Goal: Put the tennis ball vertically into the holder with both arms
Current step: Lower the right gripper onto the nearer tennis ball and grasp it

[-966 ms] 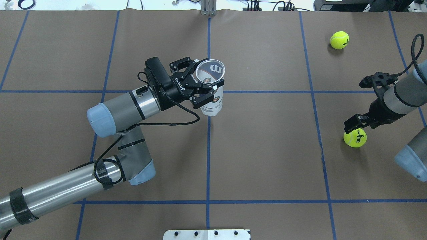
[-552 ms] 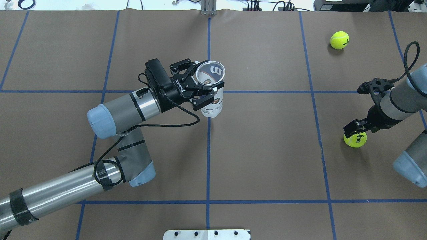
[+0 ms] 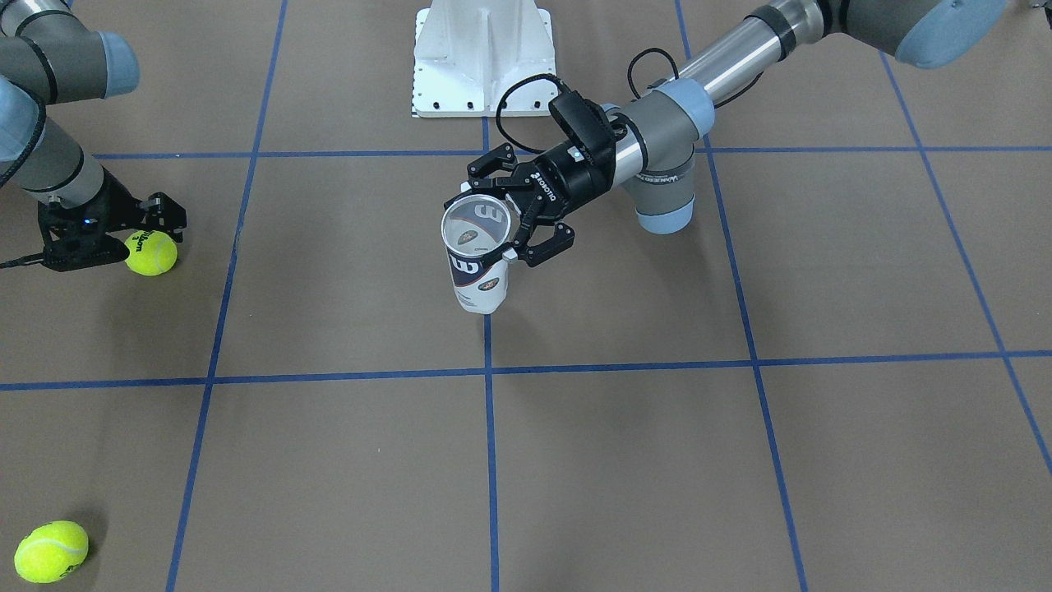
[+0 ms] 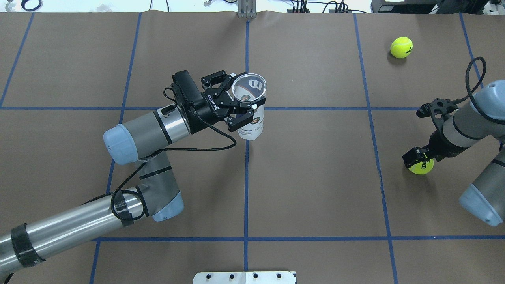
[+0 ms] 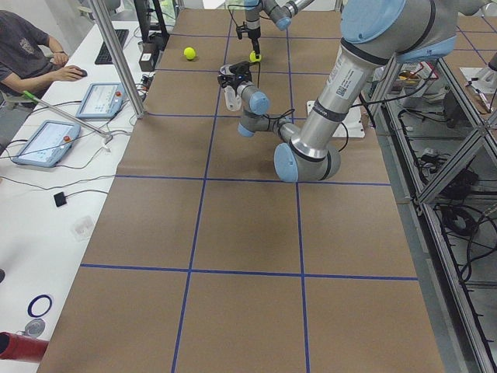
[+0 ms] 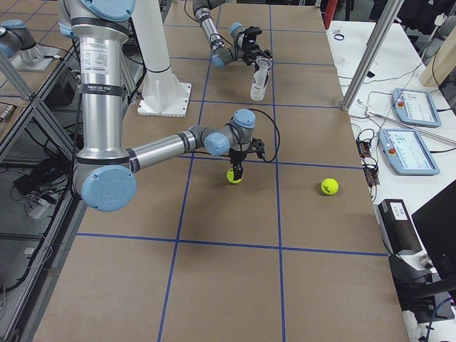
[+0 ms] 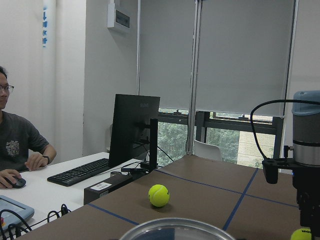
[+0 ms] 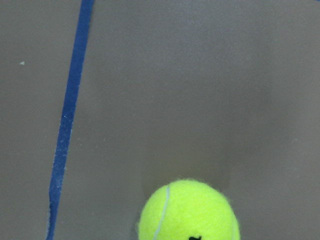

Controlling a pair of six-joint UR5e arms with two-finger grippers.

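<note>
The holder (image 4: pixel 250 126) is a clear can with a navy-and-white label. It is held upright with its mouth open, well above the table's middle, and my left gripper (image 4: pixel 246 98) is shut on its upper part; the holder (image 3: pixel 477 279) looks empty. A tennis ball (image 4: pixel 421 166) lies on the right side of the table. My right gripper (image 4: pixel 416 157) hangs open just over it, fingers pointing down. The right wrist view shows that tennis ball (image 8: pixel 187 212) at its bottom edge, with no fingers in sight.
A second tennis ball (image 4: pixel 401 47) lies at the far right of the table. The white pedestal base (image 3: pixel 481 57) stands at the robot's edge. Blue tape lines cross the brown table. A person (image 5: pixel 31 54) sits at a desk beyond the far side.
My right gripper has come down and shifted slightly left, so it now covers part of the near ball. The left arm and the holder have stayed put.
</note>
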